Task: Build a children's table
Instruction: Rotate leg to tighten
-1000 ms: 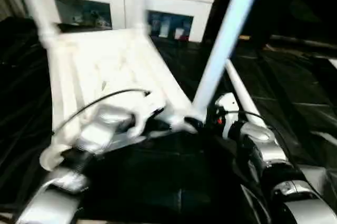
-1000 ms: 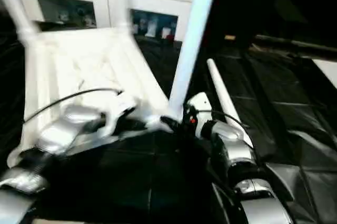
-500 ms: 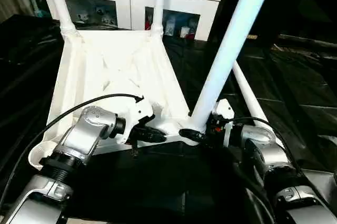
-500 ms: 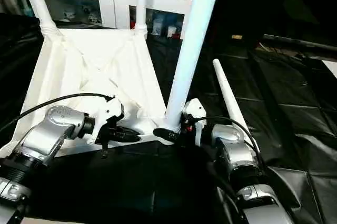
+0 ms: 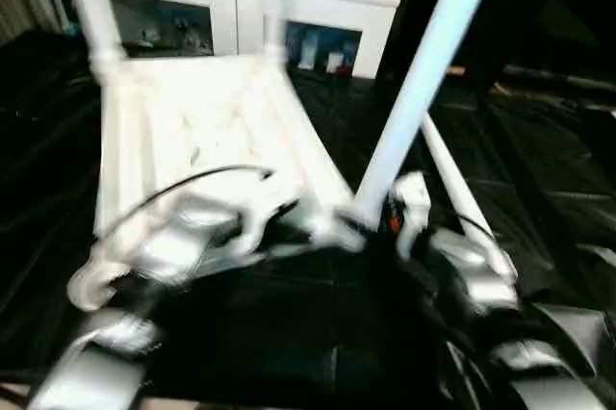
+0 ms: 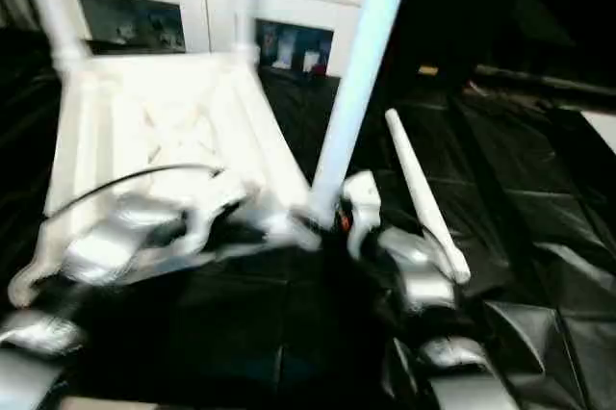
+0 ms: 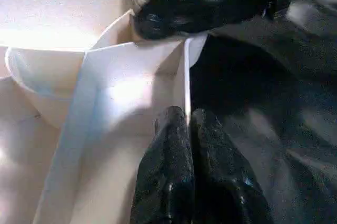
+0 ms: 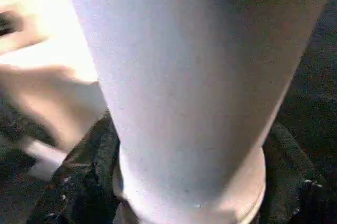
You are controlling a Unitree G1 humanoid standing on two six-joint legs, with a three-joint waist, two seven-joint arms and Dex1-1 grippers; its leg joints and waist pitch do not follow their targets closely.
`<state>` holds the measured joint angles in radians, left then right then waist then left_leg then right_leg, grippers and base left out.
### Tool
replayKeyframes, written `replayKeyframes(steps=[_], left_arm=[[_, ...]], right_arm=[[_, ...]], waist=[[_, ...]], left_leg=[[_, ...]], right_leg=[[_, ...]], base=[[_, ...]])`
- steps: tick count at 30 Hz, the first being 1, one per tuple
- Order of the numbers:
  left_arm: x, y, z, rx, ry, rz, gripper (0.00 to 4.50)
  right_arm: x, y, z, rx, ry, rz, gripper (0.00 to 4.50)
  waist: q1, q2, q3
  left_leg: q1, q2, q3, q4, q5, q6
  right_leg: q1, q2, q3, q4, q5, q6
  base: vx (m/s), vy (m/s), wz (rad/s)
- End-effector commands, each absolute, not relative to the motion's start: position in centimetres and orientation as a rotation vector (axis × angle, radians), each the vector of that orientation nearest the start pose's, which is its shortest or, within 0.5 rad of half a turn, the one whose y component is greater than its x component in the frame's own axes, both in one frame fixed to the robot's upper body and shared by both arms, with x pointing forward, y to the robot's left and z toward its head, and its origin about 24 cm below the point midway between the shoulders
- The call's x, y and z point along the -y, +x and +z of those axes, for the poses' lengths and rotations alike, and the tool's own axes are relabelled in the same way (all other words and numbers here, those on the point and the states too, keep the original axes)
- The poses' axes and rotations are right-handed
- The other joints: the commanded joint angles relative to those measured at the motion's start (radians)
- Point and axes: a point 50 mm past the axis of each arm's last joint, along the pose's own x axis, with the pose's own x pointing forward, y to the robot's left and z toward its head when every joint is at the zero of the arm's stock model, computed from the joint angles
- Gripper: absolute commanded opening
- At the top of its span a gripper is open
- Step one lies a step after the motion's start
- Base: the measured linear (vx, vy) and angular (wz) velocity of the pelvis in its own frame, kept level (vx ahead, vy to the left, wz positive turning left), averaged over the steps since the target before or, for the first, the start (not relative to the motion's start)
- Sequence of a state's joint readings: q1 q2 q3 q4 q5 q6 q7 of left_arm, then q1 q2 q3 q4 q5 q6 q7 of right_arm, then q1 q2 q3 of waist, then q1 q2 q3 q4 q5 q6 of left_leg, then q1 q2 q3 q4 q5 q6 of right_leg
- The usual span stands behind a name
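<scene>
the small all-white plastic children's table [image 5: 202,131] lies upside down on the large black-covered work table [image 5: 539,169], its ribbed underside facing up. two white tapered tube legs stand in the far corner sockets, the far left leg [image 5: 89,15] and the far middle leg [image 5: 276,6], both rising out of the top of the head views. a third long white tube leg [image 5: 414,92] stands in the near corner socket on the robot's right side and leans away to the upper right. a fourth loose white tapered leg [image 6: 423,193] lies flat on the black cover just beside that corner, to its right.

the left gripper [image 7: 184,145] has its two black fingers pressed together, tips at the thin white edge rib of the tabletop near the socket corner; whether it pinches that rib or merely touches it cannot be told. the left silver forearm [image 5: 183,246] reaches in from the lower left, with a black cable arching over it.

the right gripper [image 8: 184,182] sits at the base of the third leg, one black finger [image 8: 79,182] on each side of the tube where it enters the socket, jaws spread around the leg and clamped on it. in the left wrist view one of its black fingers [image 7: 205,3] wraps against the leg's base.

behind the table stands a white cabinet with glass doors [image 5: 241,15].
</scene>
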<state>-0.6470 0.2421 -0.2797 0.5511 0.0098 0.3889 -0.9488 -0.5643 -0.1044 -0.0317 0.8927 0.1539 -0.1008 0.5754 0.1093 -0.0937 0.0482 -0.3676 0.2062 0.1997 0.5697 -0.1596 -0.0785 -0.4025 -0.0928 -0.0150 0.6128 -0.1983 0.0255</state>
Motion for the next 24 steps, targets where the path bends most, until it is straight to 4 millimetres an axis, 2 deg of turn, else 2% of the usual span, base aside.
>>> replayKeyframes(steps=[1, 2, 3, 4, 5, 6, 8, 9, 10, 11, 13, 16, 18, 20, 22, 23, 24], left_arm=[[-10.1, 33.6, 4.4, -0.550, 0.248, -0.949, 0.00], [-9.3, 34.1, 4.1, -0.555, 0.231, -0.881, 0.00], [-9.0, 34.1, 4.1, -0.557, 0.225, -0.866, 0.00], [-9.0, 34.1, 4.1, -0.557, 0.225, -0.866, 0.00], [-8.4, 34.3, 4.1, -0.550, 0.227, -0.850, 0.00], [-7.4, 34.4, 4.0, -0.543, 0.234, -0.840, 0.00], [-7.1, 34.4, 4.0, -0.540, 0.238, -0.838, 0.00], [-6.8, 34.5, 4.0, -0.541, 0.245, -0.842, 0.00], [-6.8, 34.5, 4.0, -0.541, 0.245, -0.842, 0.00], [-6.9, 34.5, 3.9, -0.548, 0.261, -0.848, 0.00], [-7.4, 34.5, 3.7, -0.562, 0.278, -0.855, 0.00], [-8.1, 34.4, 3.7, -0.571, 0.291, -0.866, 0.00], [-8.7, 34.2, 3.8, -0.577, 0.301, -0.906, 0.00], [-9.1, 33.7, 3.9, -0.593, 0.301, -0.979, 0.00], [-9.8, 33.0, 3.9, -0.620, 0.309, -1.071, 0.00], [-9.8, 33.0, 3.9, -0.620, 0.309, -1.071, 0.00], [-10.1, 32.6, 4.0, -0.624, 0.319, -1.130, 0.00]], right_arm=[[13.3, 33.1, -0.3, -0.319, 0.082, 0.441, 2.73], [12.9, 33.5, -0.6, -0.356, 0.104, 0.310, 2.73], [12.7, 33.6, -0.7, -0.366, 0.111, 0.279, 2.73], [12.7, 33.6, -0.7, -0.366, 0.111, 0.279, 2.73], [12.1, 33.8, -0.6, -0.366, 0.139, 0.267, 2.73], [10.7, 34.1, -0.2, -0.350, 0.157, 0.278, 2.73], [10.2, 34.2, 0.0, -0.340, 0.147, 0.285, 2.73], [9.5, 34.3, 0.3, -0.322, 0.136, 0.307, 2.73], [9.5, 34.3, 0.3, -0.321, 0.137, 0.308, 2.73], [9.1, 34.4, 0.7, -0.294, 0.148, 0.338, 3.29], [9.2, 34.5, 1.1, -0.255, 0.148, 0.374, 3.42], [9.9, 34.5, 1.3, -0.240, 0.146, 0.411, 3.56], [10.6, 34.5, 1.5, -0.240, 0.131, 0.489, 3.86], [11.4, 34.3, 1.7, -0.248, 0.084, 0.586, 3.96], [12.6, 33.8, 2.0, -0.258, 0.033, 0.724, 4.08], [12.6, 33.8, 2.0, -0.258, 0.033, 0.724, 4.08], [13.4, 33.3, 2.3, -0.258, -0.005, 0.815, 4.08]], waist=[[-0.004, -0.003, -0.053], [-0.003, -0.002, -0.053], [-0.005, 0.000, -0.052], [-0.005, -0.002, -0.053], [-0.002, -0.003, -0.057], [-0.001, 0.001, -0.057], [0.002, -0.001, -0.059], [0.005, 0.006, -0.060], [0.003, 0.002, -0.059], [0.005, 0.002, -0.060], [0.005, 0.004, -0.059], [-0.007, 0.004, -0.058], [-0.012, 0.008, -0.057], [-0.019, 0.009, -0.057], [-0.016, 0.010, -0.058], [-0.014, 0.011, -0.058], [-0.014, 0.012, -0.059]], left_leg=[[0.021, 0.019, -0.012, -0.072, -0.322, -0.031], [0.021, 0.020, -0.012, -0.072, -0.325, -0.031], [0.022, 0.018, -0.011, -0.072, -0.335, -0.035], [0.023, 0.018, -0.012, -0.073, -0.342, -0.036], [0.020, 0.018, -0.011, -0.071, -0.329, -0.028], [0.018, 0.017, -0.010, -0.070, -0.315, -0.019], [0.018, 0.016, -0.007, -0.067, -0.292, -0.007], [0.017, 0.016, -0.008, -0.066, -0.276, -0.001], [0.015, 0.015, -0.006, -0.065, -0.269, 0.004], [0.013, 0.014, -0.007, -0.065, -0.260, 0.008], [0.010, 0.015, -0.009, -0.068, -0.271, 0.013], [0.002, 0.015, -0.015, -0.073, -0.299, 0.004], [0.009, 0.017, -0.016, -0.073, -0.324, 0.003], [0.001, 0.018, -0.018, -0.073, -0.323, 0.009], [0.009, 0.020, -0.014, -0.071, -0.313, 0.015], [0.009, 0.021, -0.013, -0.069, -0.299, 0.024], [0.008, 0.021, -0.013, -0.069, -0.283, 0.027]], right_leg=[[0.019, -0.040, 0.019, -0.084, -0.335, -0.161], [0.019, -0.040, 0.018, -0.084, -0.331, -0.156], [0.014, -0.037, 0.019, -0.084, -0.323, -0.154], [0.016, -0.037, 0.018, -0.085, -0.325, -0.149], [0.019, -0.037, 0.018, -0.082, -0.291, -0.147], [0.019, -0.035, 0.019, -0.080, -0.247, -0.149], [0.022, -0.034, 0.018, -0.076, -0.197, -0.157], [0.024, -0.034, 0.018, -0.073, -0.168, -0.161], [0.024, -0.032, 0.018, -0.074, -0.156, -0.162], [0.029, -0.032, 0.017, -0.071, -0.143, -0.165], [0.031, -0.032, 0.016, -0.072, -0.149, -0.164], [0.037, -0.035, 0.014, -0.076, -0.205, -0.155], [0.033, -0.035, 0.013, -0.082, -0.241, -0.156], [0.038, -0.034, 0.012, -0.081, -0.236, -0.167], [0.032, -0.035, 0.014, -0.082, -0.218, -0.182], [0.034, -0.033, 0.015, -0.079, -0.189, -0.195], [0.035, -0.032, 0.014, -0.075, -0.158, -0.209]], base=[[0.000, 0.000, 0.00], [0.000, 0.000, 0.00], [0.000, 0.000, 0.00], [0.000, 0.000, 0.00], [0.000, 0.000, 0.00], [0.000, 0.000, 0.00], [0.000, 0.000, 0.00], [0.000, 0.000, 0.00], [0.000, 0.000, 0.00], [0.000, 0.000, 0.00], [0.000, 0.000, 0.00], [0.000, 0.000, 0.00], [0.000, 0.000, 0.00], [0.000, 0.000, 0.00], [0.000, 0.000, 0.00], [0.000, 0.000, 0.00], [0.000, 0.000, 0.00]])
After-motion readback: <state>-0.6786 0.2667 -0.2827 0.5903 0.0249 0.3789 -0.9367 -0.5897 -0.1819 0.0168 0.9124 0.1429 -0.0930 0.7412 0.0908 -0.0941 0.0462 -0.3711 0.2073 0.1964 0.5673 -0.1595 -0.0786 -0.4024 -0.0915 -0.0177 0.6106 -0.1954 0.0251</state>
